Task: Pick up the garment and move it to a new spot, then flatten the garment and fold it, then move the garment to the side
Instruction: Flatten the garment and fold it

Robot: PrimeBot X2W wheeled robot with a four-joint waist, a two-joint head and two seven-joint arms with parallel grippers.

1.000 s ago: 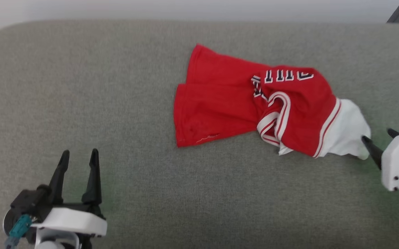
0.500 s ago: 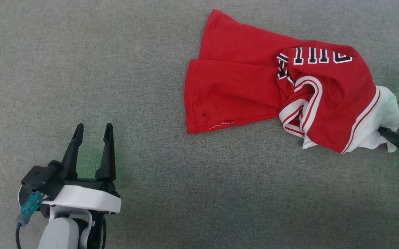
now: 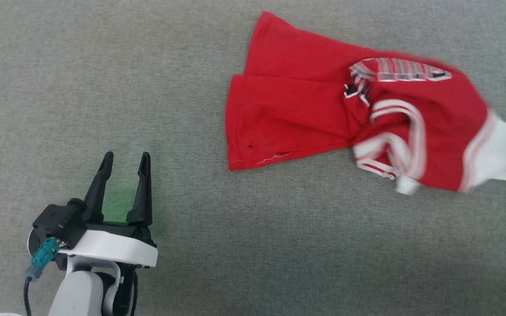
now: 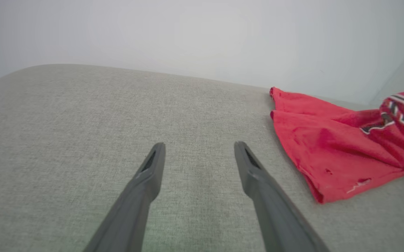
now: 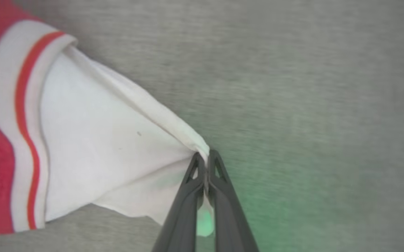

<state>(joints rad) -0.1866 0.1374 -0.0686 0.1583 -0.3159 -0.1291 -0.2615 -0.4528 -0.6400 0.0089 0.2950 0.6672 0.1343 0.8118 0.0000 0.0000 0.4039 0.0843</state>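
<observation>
Right pincer (image 5: 206, 156) newly tight (garment (image 5: 100, 147) sleeve)

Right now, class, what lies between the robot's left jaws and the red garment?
Only bare grey fabric surface. The head view shows it running from the open left jaws to the garment, and the left wrist view agrees.

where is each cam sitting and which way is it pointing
Head view: on the head, looking down at the red jersey-style T-shirt with white sleeves on the grey woven-fabric surface; open left gripper at lower left.
Left wrist view: on the left wrist, looking along its spread dark fingers across the surface to a pale wall.
Right wrist view: on the right wrist, looking down the right gripper, shut on a white sleeve.
Shared: head and left wrist views both show the shirt's red hem.
</observation>
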